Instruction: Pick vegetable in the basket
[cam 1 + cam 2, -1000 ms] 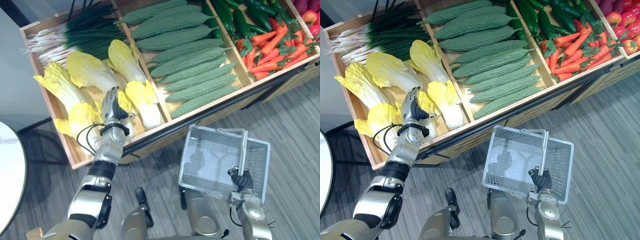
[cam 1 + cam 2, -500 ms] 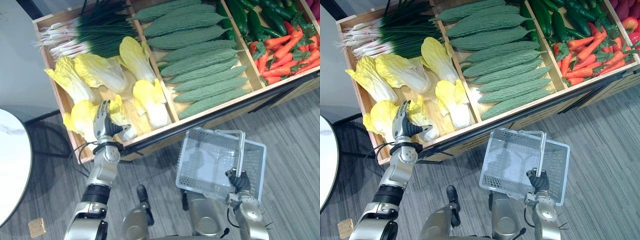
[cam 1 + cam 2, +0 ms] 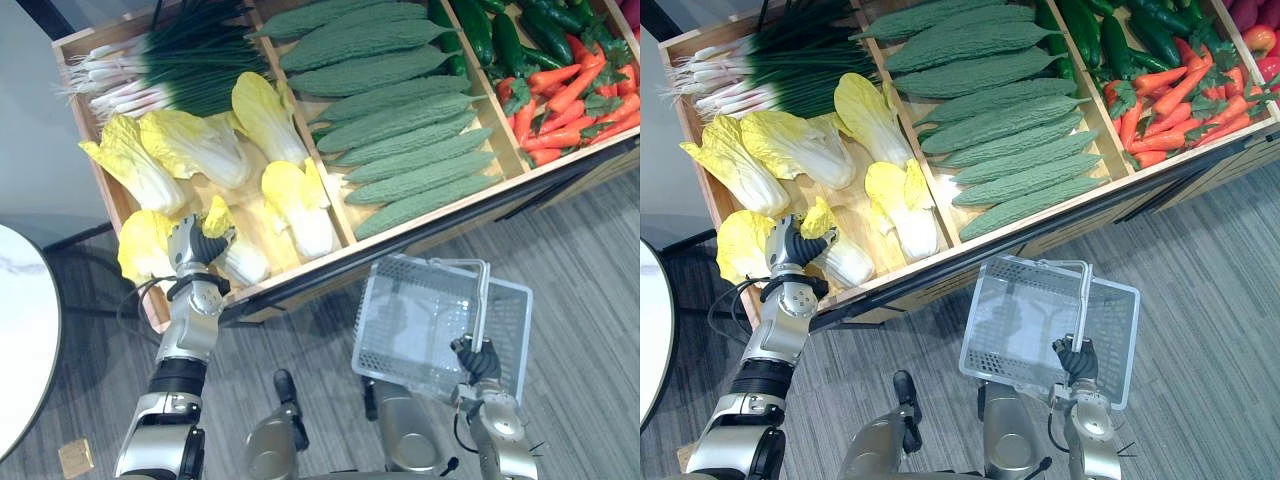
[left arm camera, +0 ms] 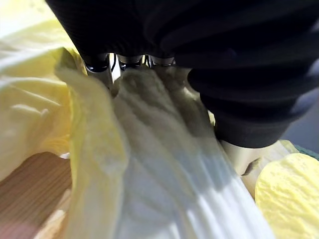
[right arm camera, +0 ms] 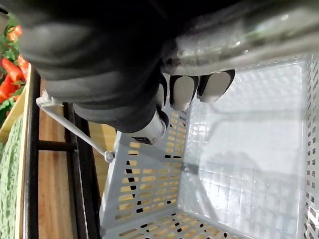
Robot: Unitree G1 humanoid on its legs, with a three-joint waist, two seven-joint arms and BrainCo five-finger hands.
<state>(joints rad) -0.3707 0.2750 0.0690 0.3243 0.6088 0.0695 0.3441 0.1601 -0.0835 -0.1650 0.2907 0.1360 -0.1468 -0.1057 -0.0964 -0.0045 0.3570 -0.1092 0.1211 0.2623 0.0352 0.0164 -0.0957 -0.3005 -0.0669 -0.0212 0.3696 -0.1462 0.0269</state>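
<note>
Left robot hand (image 3: 196,246) clamped on the cabbage (image 3: 241,265) beneath it, so grasping seems done; next, lift it into the basket (image 3: 398,335) gripped by the right robot hand (image 3: 478,360).

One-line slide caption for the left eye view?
The left hand grips a cabbage in the crate; right hand holds the empty basket by its handle.

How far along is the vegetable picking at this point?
Done: the right hand grips the handle of the empty basket. In hand: the left hand curls round a cabbage in the crate. Left: lift it out and drop it into the basket.
</note>
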